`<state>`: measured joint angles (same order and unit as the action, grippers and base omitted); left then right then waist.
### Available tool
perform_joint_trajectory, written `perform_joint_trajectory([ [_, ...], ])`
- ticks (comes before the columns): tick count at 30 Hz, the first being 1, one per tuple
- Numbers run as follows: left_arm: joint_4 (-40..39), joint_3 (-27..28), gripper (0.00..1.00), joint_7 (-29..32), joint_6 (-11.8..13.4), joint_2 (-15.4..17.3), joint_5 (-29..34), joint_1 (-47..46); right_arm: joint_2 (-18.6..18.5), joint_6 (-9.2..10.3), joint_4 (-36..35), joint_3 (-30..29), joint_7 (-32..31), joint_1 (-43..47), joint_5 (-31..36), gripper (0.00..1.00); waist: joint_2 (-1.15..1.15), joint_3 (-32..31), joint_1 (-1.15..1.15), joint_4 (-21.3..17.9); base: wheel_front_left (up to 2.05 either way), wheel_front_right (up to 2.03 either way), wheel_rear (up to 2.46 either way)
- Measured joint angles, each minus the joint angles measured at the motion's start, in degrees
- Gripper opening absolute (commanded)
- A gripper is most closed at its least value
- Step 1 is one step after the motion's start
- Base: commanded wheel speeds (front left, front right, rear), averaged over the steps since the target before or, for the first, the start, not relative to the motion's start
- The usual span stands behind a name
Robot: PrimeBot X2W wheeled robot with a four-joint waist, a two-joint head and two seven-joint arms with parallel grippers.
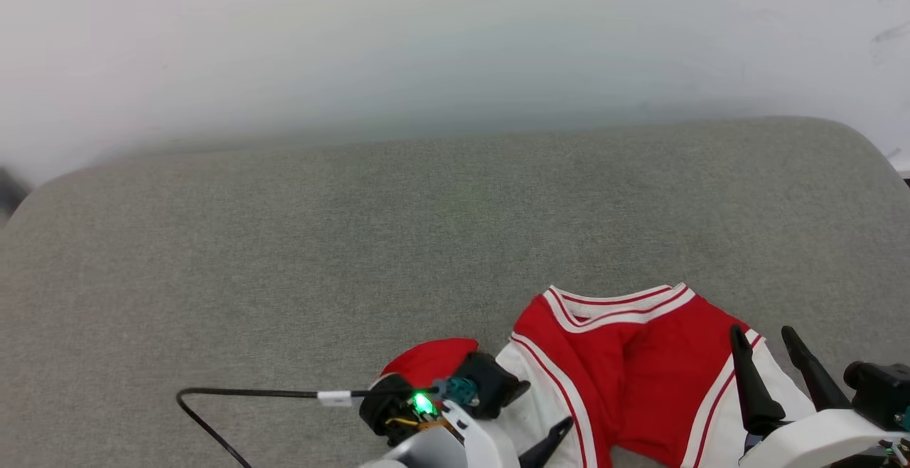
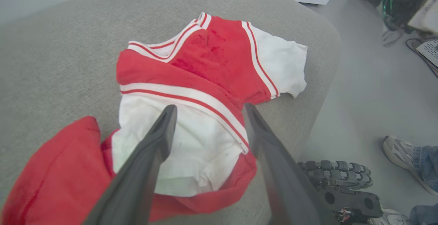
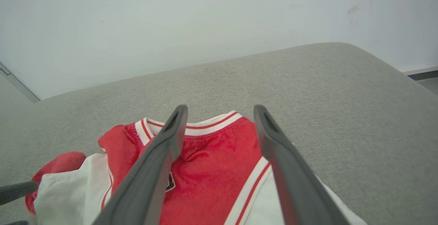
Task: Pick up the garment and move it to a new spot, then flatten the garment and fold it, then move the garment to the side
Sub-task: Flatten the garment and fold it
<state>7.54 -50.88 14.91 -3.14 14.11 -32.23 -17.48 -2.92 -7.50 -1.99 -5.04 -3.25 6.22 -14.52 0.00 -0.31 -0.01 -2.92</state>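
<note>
Grey woven cushion [image 1: 355, 240] lies under everything. At the left, a black cable [image 1: 242, 392] loops beside the left gripper [image 2: 209, 107], whose fingers stand spread over a white sleeve of the garment [image 2: 212, 64]. The garment lies crumpled near the cushion's front edge (collar toward the wall). Rightmost, the right gripper [image 1: 762, 333] hovers over the red cloth, fingers apart.

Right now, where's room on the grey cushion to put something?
Bare: cushion from the garment back to the wall, and left of the black cable. Crowded: near edge, under the left gripper and right gripper.
</note>
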Motion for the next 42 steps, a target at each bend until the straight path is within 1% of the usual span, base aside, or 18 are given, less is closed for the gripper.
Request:
perform_joint_trajectory([
  [3,-1.76,1.70,1.00,0.90,1.20,1.55,-0.36,-0.40,0.00,0.00,-0.26,0.14,-0.31,0.04,-0.03,1.00,0.00,-0.57,0.00,0.32,0.00,0.00,0.00],
  [6,-2.26,2.59,1.00,4.37,1.54,3.69,-1.46,-1.42,0.00,0.00,-0.40,0.33,-0.41,0.29,-0.13,1.00,0.00,-0.72,0.00,0.19,0.00,0.00,0.00],
  [11,-2.61,1.75,1.00,13.13,0.30,6.37,-3.63,-3.60,0.00,0.00,-0.37,0.78,-0.69,0.67,-0.42,1.00,0.00,-0.03,0.00,-0.80,0.00,0.00,0.00],
  [15,-2.86,1.15,1.00,17.59,-0.34,7.35,-4.39,-5.73,0.00,0.00,-0.15,1.18,-0.29,0.46,-1.08,1.00,0.00,1.72,0.00,-1.79,0.00,0.00,0.00],
  [20,-1.40,0.70,1.00,21.12,0.05,7.71,-4.86,-6.99,0.00,0.00,1.09,1.47,0.63,-0.46,-1.42,1.00,0.00,3.63,0.00,-3.42,0.00,0.00,0.00],
  [21,-1.20,0.53,0.95,21.52,0.02,7.82,-4.91,-7.16,0.00,0.00,1.35,1.44,0.79,-0.53,-1.43,1.00,0.00,3.87,0.00,-3.72,0.00,0.00,0.00],
  [22,-1.21,0.47,0.52,21.68,-0.15,7.80,-5.14,-7.26,0.00,0.00,1.60,1.42,0.97,-0.65,-1.47,1.00,0.00,4.06,0.01,-3.97,0.00,0.00,0.00],
  [23,-1.25,0.29,0.36,21.79,-0.34,7.73,-5.39,-7.29,0.00,0.00,1.86,1.43,1.08,-0.75,-1.49,1.00,0.00,4.18,0.01,-4.17,0.00,0.00,0.00],
  [24,-1.27,0.08,0.00,21.89,-0.40,7.69,-5.39,-7.33,0.00,0.00,2.04,1.40,1.19,-0.81,-1.51,1.00,0.00,4.21,0.01,-4.30,0.00,0.00,0.00],
  [27,-1.49,-0.18,0.00,21.67,-0.53,7.79,-5.31,-7.43,0.00,0.00,2.56,1.37,1.27,-0.88,-1.56,1.00,0.00,3.89,0.01,-4.35,0.00,0.00,0.00],
  [31,-2.67,0.32,0.00,19.50,-0.29,7.80,-4.77,-7.48,0.00,0.00,3.04,1.05,1.24,-0.67,-1.59,1.00,0.00,2.76,0.01,-3.82,0.00,0.00,0.00],
  [34,-3.92,2.08,0.00,17.35,1.29,8.55,-4.57,-7.45,0.00,0.00,3.19,1.03,0.86,-0.09,-1.66,1.00,0.00,1.67,0.01,-3.14,0.00,0.00,0.00],
  [37,-4.83,5.44,0.00,15.04,4.17,10.01,-4.61,-7.12,0.00,0.00,3.14,1.10,0.29,0.40,-1.81,1.00,0.00,0.60,0.00,-2.23,0.00,0.00,0.00],
  [42,-4.53,13.37,0.00,10.72,10.93,13.97,-6.10,-4.54,0.00,0.00,2.46,0.77,-0.15,0.91,-1.83,1.00,0.00,0.02,0.00,-0.59,0.00,0.00,0.00],
])
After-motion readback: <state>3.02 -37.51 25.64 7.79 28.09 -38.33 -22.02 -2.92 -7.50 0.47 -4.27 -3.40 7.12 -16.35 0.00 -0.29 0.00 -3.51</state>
